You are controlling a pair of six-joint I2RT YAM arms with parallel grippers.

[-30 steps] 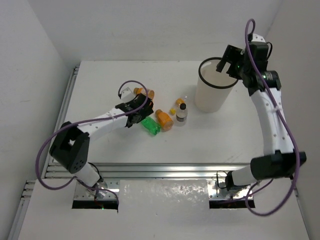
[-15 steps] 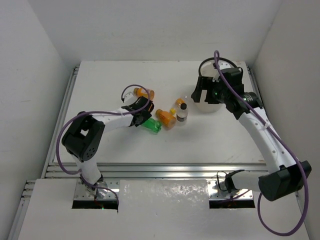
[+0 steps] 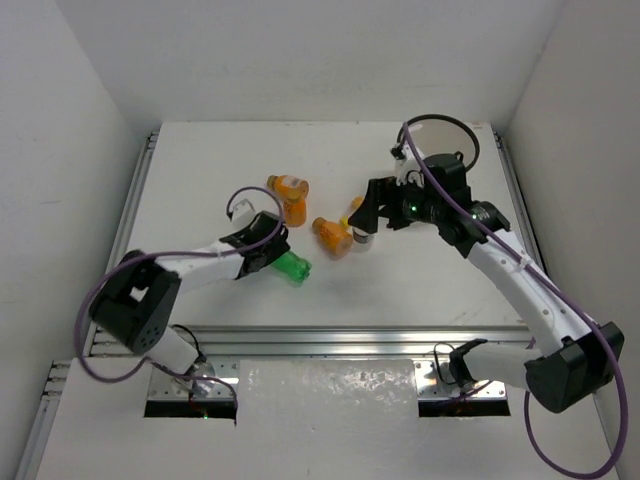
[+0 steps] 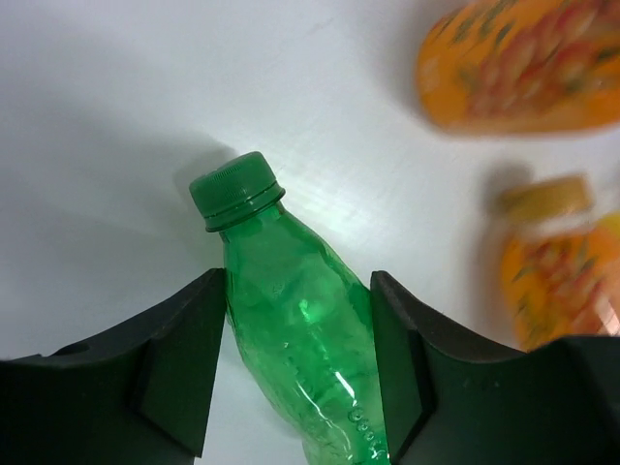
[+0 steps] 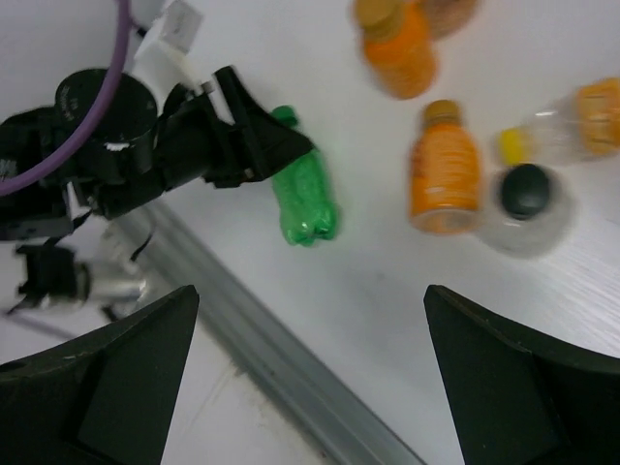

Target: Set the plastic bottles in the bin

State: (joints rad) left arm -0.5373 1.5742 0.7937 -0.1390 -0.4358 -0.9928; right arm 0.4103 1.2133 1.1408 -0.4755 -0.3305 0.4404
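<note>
The left gripper (image 4: 297, 286) is closed on the green bottle (image 4: 302, 334). Its two fingers (image 4: 184, 358) are pressed against the sides of the upper body, near the cap, and the cap is pointed away from the wrist. The narrow body is probably taken across so that the round bottle is not rolled away. Whether it rests on the table (image 3: 200, 170) or is lifted cannot be told. The orange bottles (image 4: 523, 58) are seen just beyond it but apart from it, so some room is left for raising it straight up.

The right gripper (image 5: 310, 310) is spread wide and nothing is held in it. It is kept above the table, near the clear bottle (image 5: 528, 199). The bin cannot be made out clearly and is perhaps hidden behind the right arm. The rail (image 3: 330, 340) at the near edge is not far from the green bottle, and the way to the right is crossed by the right arm.
</note>
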